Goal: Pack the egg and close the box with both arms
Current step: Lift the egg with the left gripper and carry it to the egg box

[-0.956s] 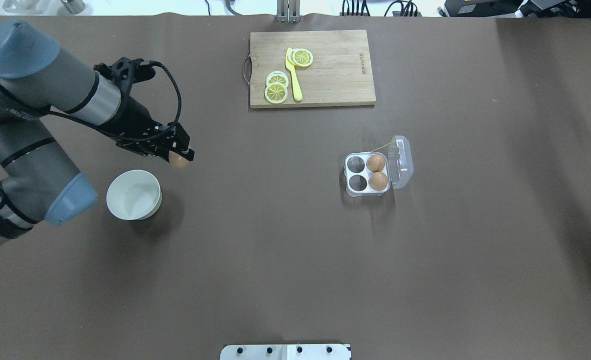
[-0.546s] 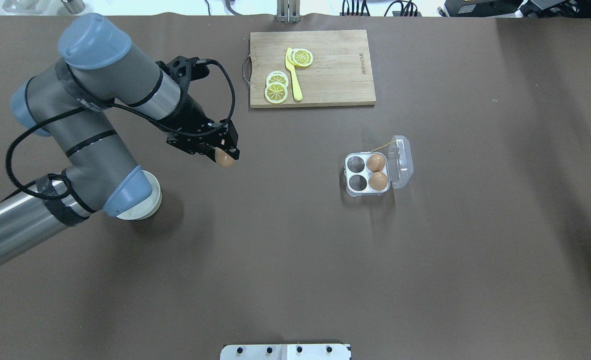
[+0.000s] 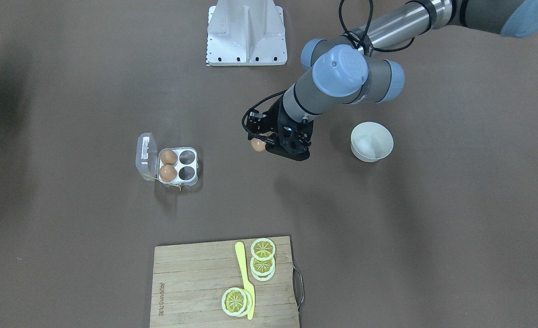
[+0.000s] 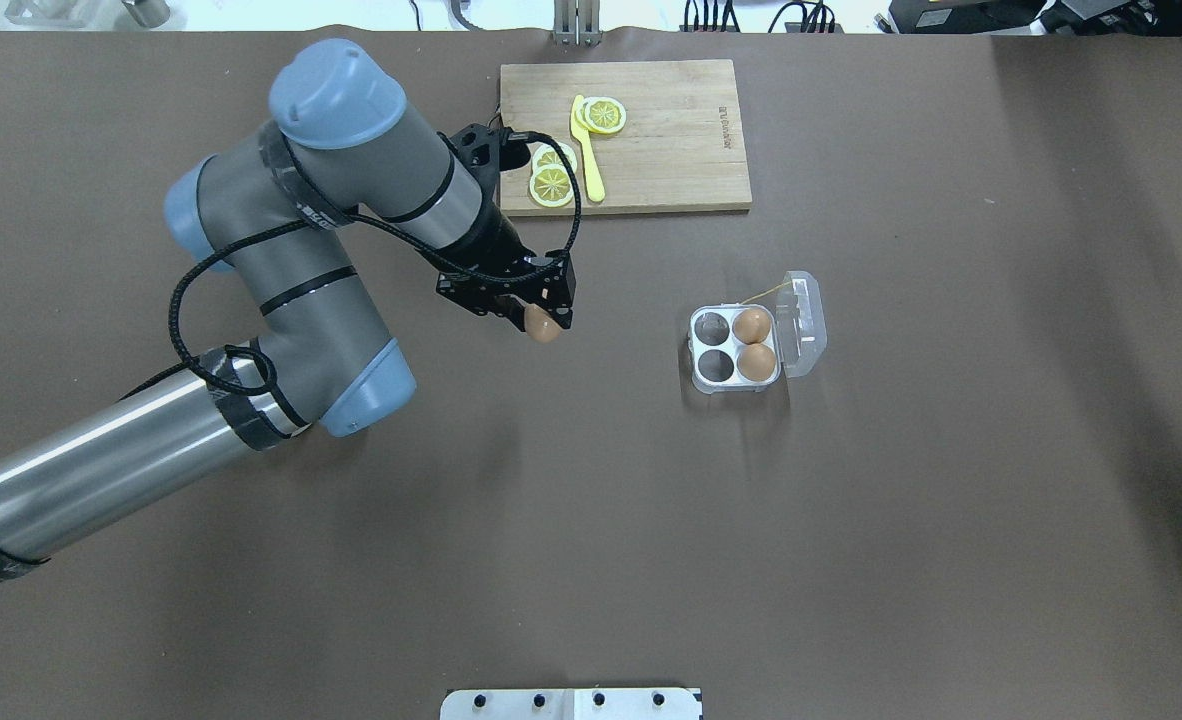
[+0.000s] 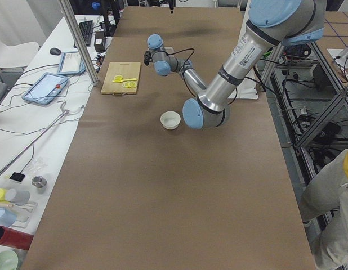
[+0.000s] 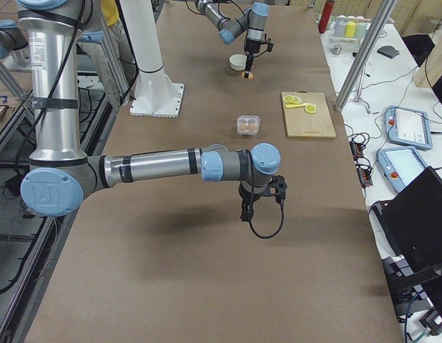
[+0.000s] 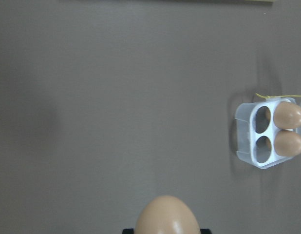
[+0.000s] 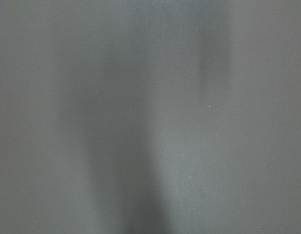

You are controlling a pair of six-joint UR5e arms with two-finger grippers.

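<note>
Egg (image 3: 258, 145) between bowl (image 3: 372, 142) and box (image 3: 178, 165)

A robotics lab: teach pendants (image 6: 402, 127) and aluminium posts (image 6: 361, 57) flank the table (image 6: 171, 286).

Brown egg (image 4: 545, 329) gripped aloft by left gripper (image 4: 539, 320), well apart from box (image 4: 713, 346), box lying open with lid folded back, two eggs (image 4: 752, 326) seated by the hinge, two cells empty, left arm (image 4: 291, 260) outstretched, right arm (image 6: 156, 166) held low.
</note>
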